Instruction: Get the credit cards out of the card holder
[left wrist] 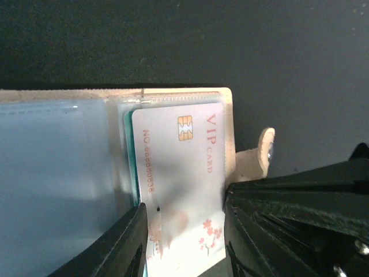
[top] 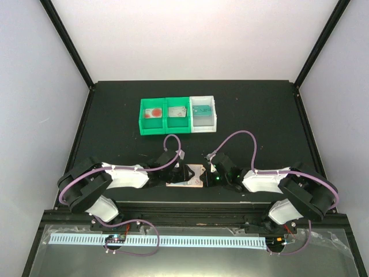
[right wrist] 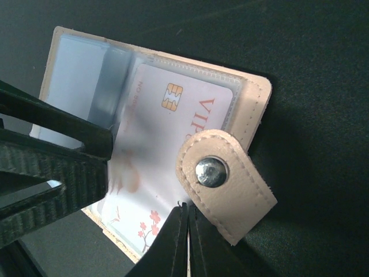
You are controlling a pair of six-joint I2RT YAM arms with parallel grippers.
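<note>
The tan card holder (top: 191, 176) lies open on the black mat between both grippers, its blue-grey inner panel (left wrist: 52, 173) to the left. A white credit card (left wrist: 179, 167) with a chip and red blossoms sits in the clear sleeve, and a teal edge (left wrist: 128, 150) shows behind it. My left gripper (left wrist: 184, 248) is open, one finger at each long side of the white card. My right gripper (right wrist: 188, 231) is shut, its tips at the holder's edge (right wrist: 253, 109) just under the snap tab (right wrist: 225, 184). One of the left gripper's fingers (right wrist: 52, 167) crosses the sleeve.
At the back of the mat stand two green bins (top: 141, 115) and a white bin (top: 215, 118) in a row. The green ones hold a card with a red spot (top: 153, 113) and a grey card (top: 177, 112); the white one holds a teal card (top: 202, 109).
</note>
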